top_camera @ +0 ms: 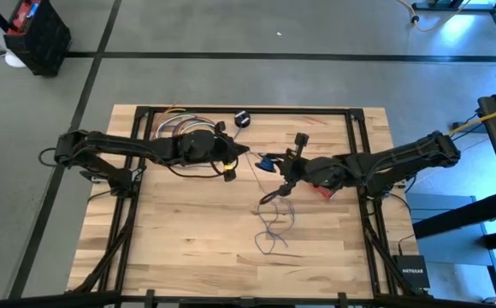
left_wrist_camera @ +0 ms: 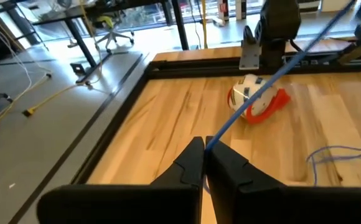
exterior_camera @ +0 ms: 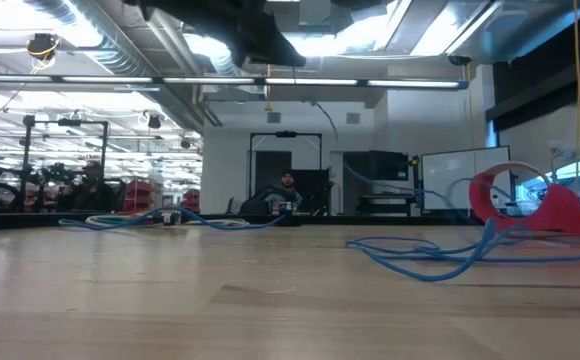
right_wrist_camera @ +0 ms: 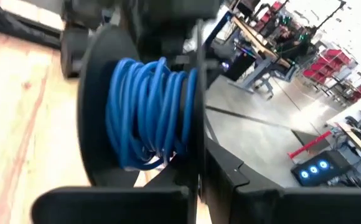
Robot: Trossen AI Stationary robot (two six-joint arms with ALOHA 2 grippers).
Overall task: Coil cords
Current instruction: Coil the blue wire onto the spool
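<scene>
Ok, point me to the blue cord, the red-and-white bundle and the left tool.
blue cord (left_wrist_camera: 274,78): left wrist view, taut stretch.
red-and-white bundle (left_wrist_camera: 255,99): left wrist view, white middle.
left tool (left_wrist_camera: 204,155): left wrist view, between fingertips.

Bright overhead lighting; right wrist view blurred

Blue cord (top_camera: 274,218): thin, long, loose squiggly loops on bench centre; one strand runs taut up off bench; part wound tight on black spool (right_wrist_camera: 146,112). Red/white bundle (left_wrist_camera: 257,99): short, coiled, lying flat on bench nr right side.
</scene>
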